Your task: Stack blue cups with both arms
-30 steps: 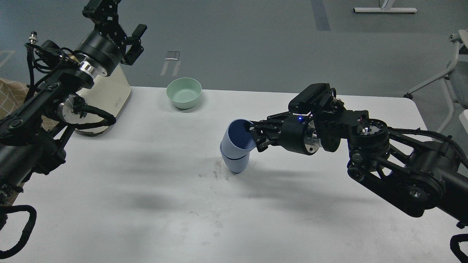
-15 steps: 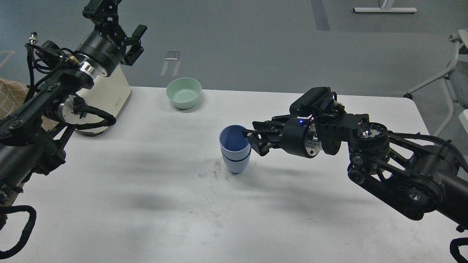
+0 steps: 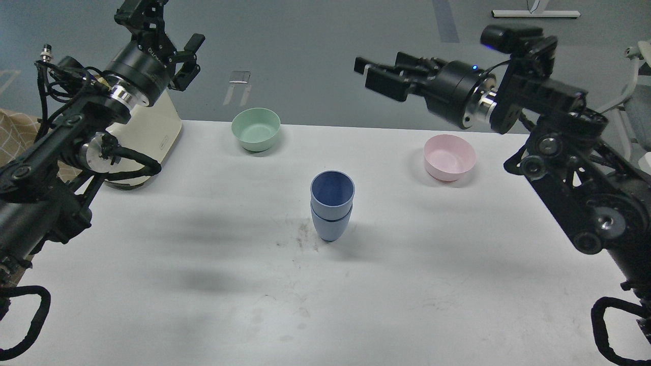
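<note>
The two blue cups (image 3: 331,211) stand upright in the middle of the white table (image 3: 203,295), one nested inside the other. The upper cup (image 3: 332,193) sits straight in the lower cup (image 3: 329,230). My right gripper (image 3: 369,74) is open and empty, raised high above the table's far edge, up and to the right of the stack. My left gripper (image 3: 170,30) is raised at the far left, well away from the cups, and looks open and empty.
A mint-green bowl (image 3: 256,129) sits at the back left of the table. A pale pink bowl (image 3: 449,157) sits at the back right, below my right arm. A cream box (image 3: 150,134) stands at the table's left edge.
My right gripper has let go of the upper cup and swung up and back to the right. The upper cup went from tilted to straight. The pink bowl is now uncovered.
</note>
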Robot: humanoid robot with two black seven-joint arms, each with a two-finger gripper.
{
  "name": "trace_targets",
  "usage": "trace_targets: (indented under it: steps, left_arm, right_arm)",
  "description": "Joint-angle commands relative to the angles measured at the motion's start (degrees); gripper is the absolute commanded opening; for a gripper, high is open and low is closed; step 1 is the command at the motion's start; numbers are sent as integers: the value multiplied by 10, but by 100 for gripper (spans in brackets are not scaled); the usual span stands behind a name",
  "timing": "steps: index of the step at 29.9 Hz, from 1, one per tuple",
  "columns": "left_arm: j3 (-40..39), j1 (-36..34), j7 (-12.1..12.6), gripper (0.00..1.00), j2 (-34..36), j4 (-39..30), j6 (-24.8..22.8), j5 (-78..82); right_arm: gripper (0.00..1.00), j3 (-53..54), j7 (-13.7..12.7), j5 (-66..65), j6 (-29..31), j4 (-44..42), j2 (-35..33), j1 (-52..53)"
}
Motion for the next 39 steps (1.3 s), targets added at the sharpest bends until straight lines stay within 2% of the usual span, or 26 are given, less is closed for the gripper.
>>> trace_targets:
  steps: [1, 5, 11, 23, 28, 39]
  left_arm:
    - [-4, 0, -2, 97, -4, 0, -4, 0]
    - [-9, 0, -2, 97, -8, 2, -4, -4]
    - [-9, 0, 0, 97, -8, 6, -5, -39]
    - [-9, 0, 1, 97, -8, 9, -4, -73]
    - [-10, 0, 1, 97, -15, 11, -5, -96]
    - [-31, 0, 2, 97, -27, 13, -5, -138]
  right_arm:
    - [100, 93, 1, 51, 0, -27, 5, 1]
    - [100, 169, 0, 162, 0, -82, -6, 0]
    - [100, 226, 1, 278, 0, -139, -26, -29]
    - [100, 274, 3, 580, -6, -205, -39, -107]
    - [100, 277, 4, 596, -43, -208, -34, -117]
    - [100, 280, 4, 596, -45, -199, -33, -112]
